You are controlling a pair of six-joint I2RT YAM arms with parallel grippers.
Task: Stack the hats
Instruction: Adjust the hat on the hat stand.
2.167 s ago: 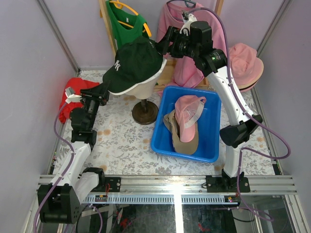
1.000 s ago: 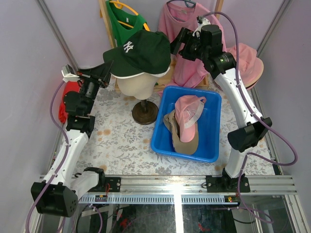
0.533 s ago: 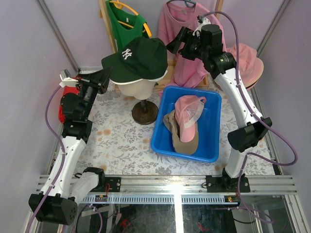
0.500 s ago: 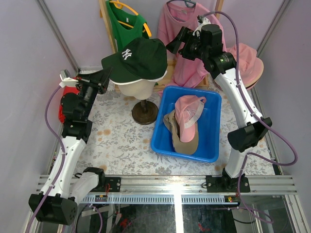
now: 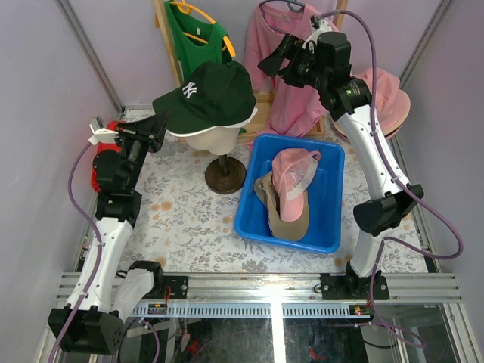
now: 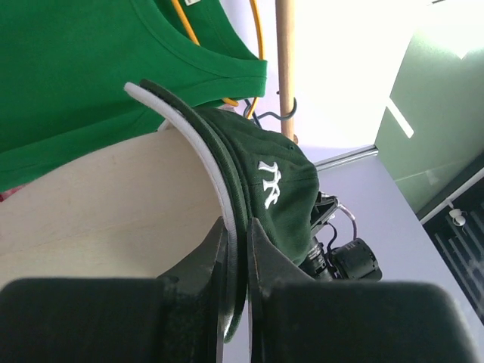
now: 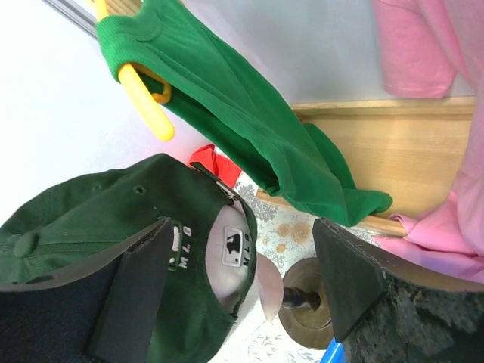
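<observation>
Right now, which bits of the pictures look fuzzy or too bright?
Left wrist view: the left claw is dark and fuzzy, the green cap sharp, the background above it washed-out white. Right wrist view: the right claw is blurry too. Top view: evenly lit, one glare streak at the bottom.

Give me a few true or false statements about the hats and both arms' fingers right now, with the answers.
1. The left fingers pinch the brim of the green cap. True.
2. The right fingers are clamped on that cap. False: they stand open behind it, holding nothing.
3. The blue bin holds a pink cap lying over a tan hat. True.
4. The green cap lies in the bin. False: it sits on the mannequin head.
</observation>
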